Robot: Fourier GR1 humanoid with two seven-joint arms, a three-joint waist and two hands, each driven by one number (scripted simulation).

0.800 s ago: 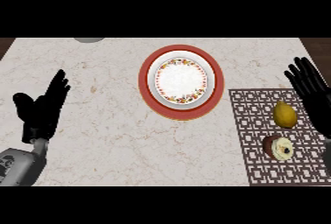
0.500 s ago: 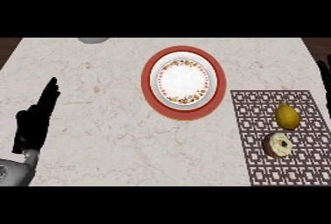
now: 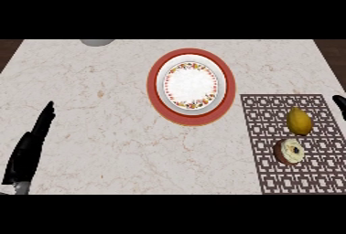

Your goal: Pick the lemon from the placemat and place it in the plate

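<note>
Right hand (image 3: 340, 104) is almost wholly cut off by the view's right edge; only a dark sliver shows, so I cannot tell how it is set. Just left of that sliver and slightly nearer lies the lemon (image 3: 299, 121), yellow, oval, pointed at its ends, resting on the dark lattice placemat (image 3: 283, 176). Beside it sits a round brown item (image 3: 289, 151), hard to identify. Left hand (image 3: 30, 147) shows edge-on, straight, pressed together. Far left of the lemon stands the plate (image 3: 191, 85).
</note>
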